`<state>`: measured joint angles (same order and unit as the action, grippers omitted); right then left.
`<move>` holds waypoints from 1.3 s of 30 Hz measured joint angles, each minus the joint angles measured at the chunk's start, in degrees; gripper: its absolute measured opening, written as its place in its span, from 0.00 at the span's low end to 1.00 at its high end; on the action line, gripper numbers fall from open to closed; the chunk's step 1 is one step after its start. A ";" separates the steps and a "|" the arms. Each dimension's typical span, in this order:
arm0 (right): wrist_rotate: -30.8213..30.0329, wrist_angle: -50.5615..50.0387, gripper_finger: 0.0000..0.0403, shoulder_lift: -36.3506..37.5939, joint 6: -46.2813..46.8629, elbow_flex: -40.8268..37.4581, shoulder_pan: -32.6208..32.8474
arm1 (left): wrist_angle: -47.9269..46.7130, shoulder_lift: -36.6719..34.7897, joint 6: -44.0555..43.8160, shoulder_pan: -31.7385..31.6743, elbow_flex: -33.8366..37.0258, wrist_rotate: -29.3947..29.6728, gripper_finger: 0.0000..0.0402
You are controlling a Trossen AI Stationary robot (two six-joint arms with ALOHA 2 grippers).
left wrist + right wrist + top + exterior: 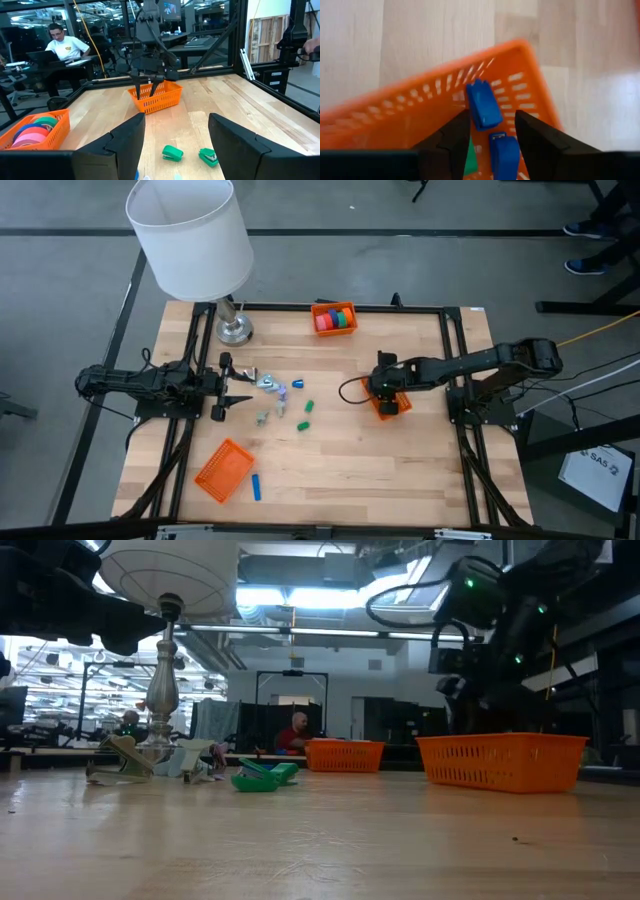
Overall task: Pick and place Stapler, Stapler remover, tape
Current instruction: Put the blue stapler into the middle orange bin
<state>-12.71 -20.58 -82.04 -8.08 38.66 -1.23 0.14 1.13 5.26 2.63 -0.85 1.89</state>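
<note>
My right gripper (384, 388) hangs open over a small orange basket (392, 404) right of the table's middle. In the right wrist view its fingers (492, 130) point down into that basket (530, 85), where two blue block-like pieces (483, 105) (504, 154) and a green one (469, 152) lie. My left gripper (228, 385) is open and level at the table's left side, facing loose pieces: a blue one (300, 384), two green ones (309, 407) (172, 153) and silvery ones (268, 382). The tape rolls (336, 317) (35, 131) sit in an orange basket by the far edge.
A white-shaded lamp (190, 235) stands on its metal base (235, 330) at the far left corner. Another orange basket (224, 470) lies near the near left edge, a blue piece (256, 488) beside it. A person (62, 42) sits beyond the table.
</note>
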 joint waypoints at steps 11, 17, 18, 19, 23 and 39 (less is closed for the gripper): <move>2.72 -10.70 0.46 -2.61 7.60 18.46 1.91 | 0.00 -0.02 0.00 0.00 -0.01 0.00 0.54; 2.86 -10.39 0.46 -11.66 6.01 28.21 3.69 | 0.00 0.00 0.00 0.00 0.01 0.00 0.54; 2.85 -9.93 0.46 -13.49 5.43 29.89 3.72 | 0.00 -0.02 0.00 0.00 0.01 0.00 0.54; 2.89 -9.54 0.46 -15.22 4.71 31.50 3.72 | 0.00 0.00 0.00 0.00 0.01 0.00 0.54; 3.52 -7.02 0.46 -22.17 2.34 37.16 3.72 | 0.02 -0.01 0.00 0.00 0.01 0.00 0.54; 4.03 9.17 0.46 -40.71 -1.57 46.88 -0.41 | 0.00 0.00 0.00 0.00 0.00 0.00 0.54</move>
<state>-8.68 -11.41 -122.75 -9.65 85.54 -1.64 0.14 1.12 5.26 2.63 -0.86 1.89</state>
